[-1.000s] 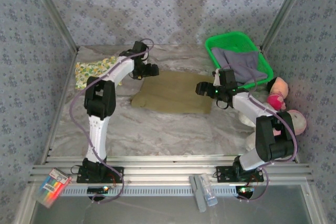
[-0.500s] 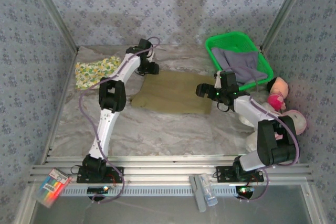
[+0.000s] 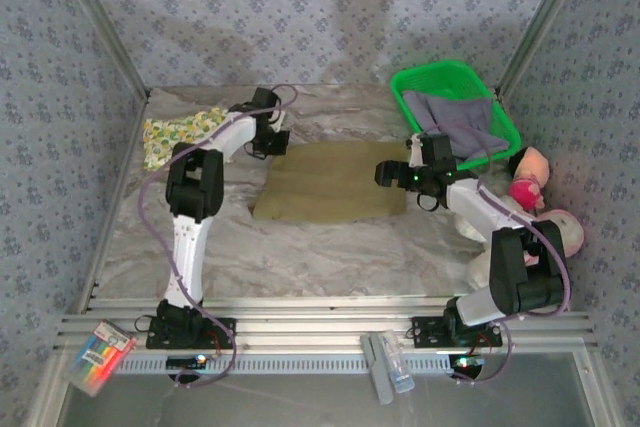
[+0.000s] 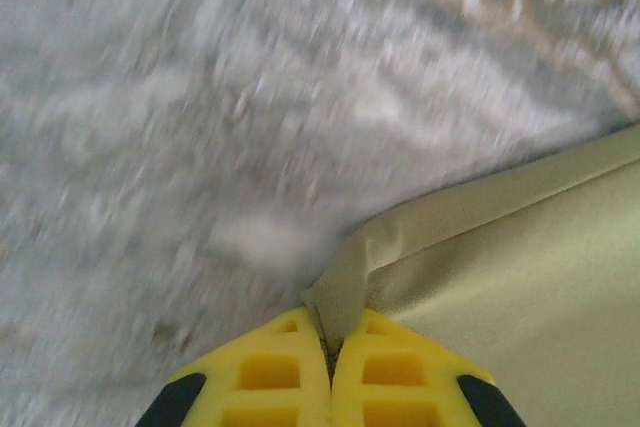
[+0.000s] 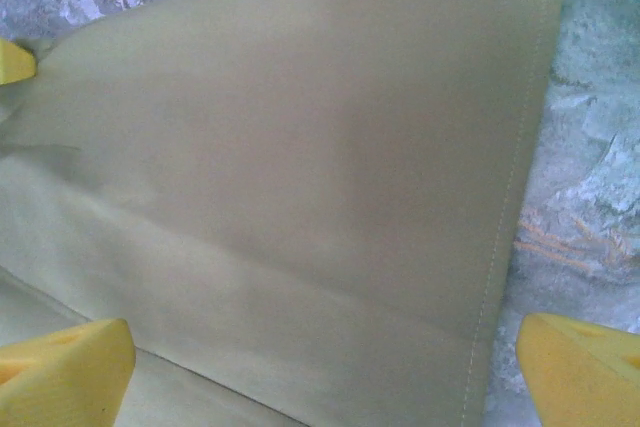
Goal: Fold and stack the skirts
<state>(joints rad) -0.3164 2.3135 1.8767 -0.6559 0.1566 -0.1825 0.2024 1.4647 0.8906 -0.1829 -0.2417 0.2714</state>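
Olive skirt [image 3: 330, 185] lies flat mid-surface [image 3: 330, 252]. Left hand [image 4: 330, 352] is clamped on its 11 o'clock corner, with cloth pinched between the yellow fingers [image 4: 270, 377]. Right hand [image 3: 386, 174] sits at the skirt's 2 o'clock edge, jaws spread wide over the hem, gripping nothing. Fruit-print skirt [image 3: 180, 137] is at 10 o'clock. Grey skirt [image 3: 460, 122] is in the green basket [image 3: 440, 72] at 1 o'clock.
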